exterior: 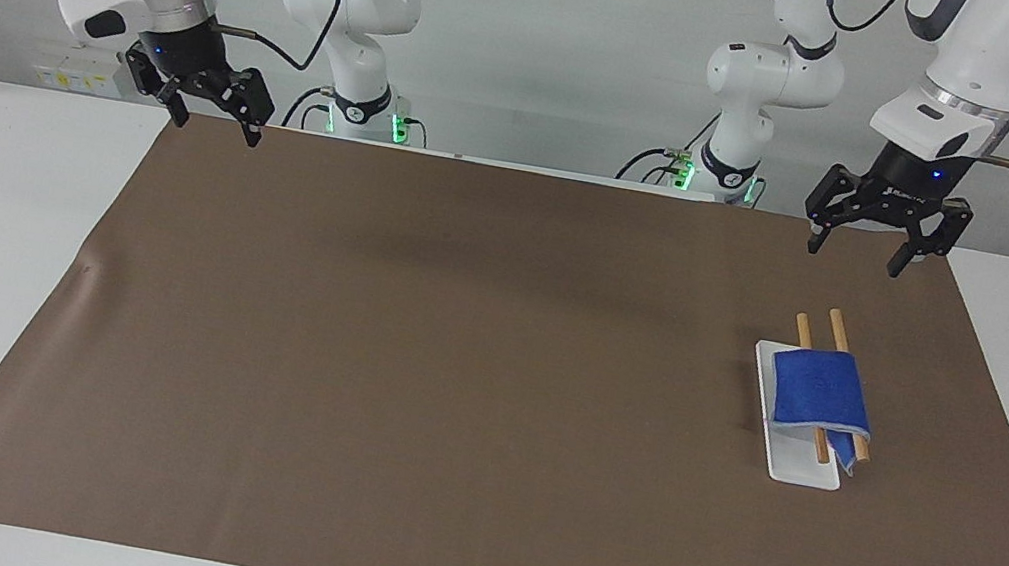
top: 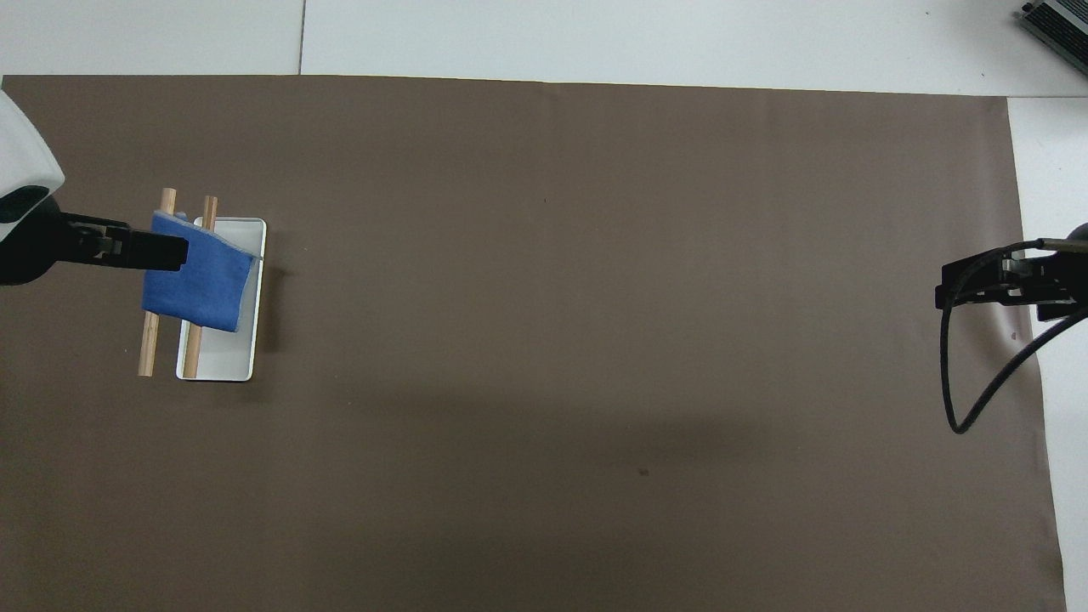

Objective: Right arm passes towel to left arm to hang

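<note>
Checking step: towel (exterior: 819,392) hangs over the rack (exterior: 830,386); hanging looks done.
End effectors: left (exterior: 879,247) and right (exterior: 205,112) both released, empty.
Next: you need only park both arms.

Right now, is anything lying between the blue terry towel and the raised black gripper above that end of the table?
Nothing: the facing view shows only bare brown mat between the towel and the left gripper.
</note>
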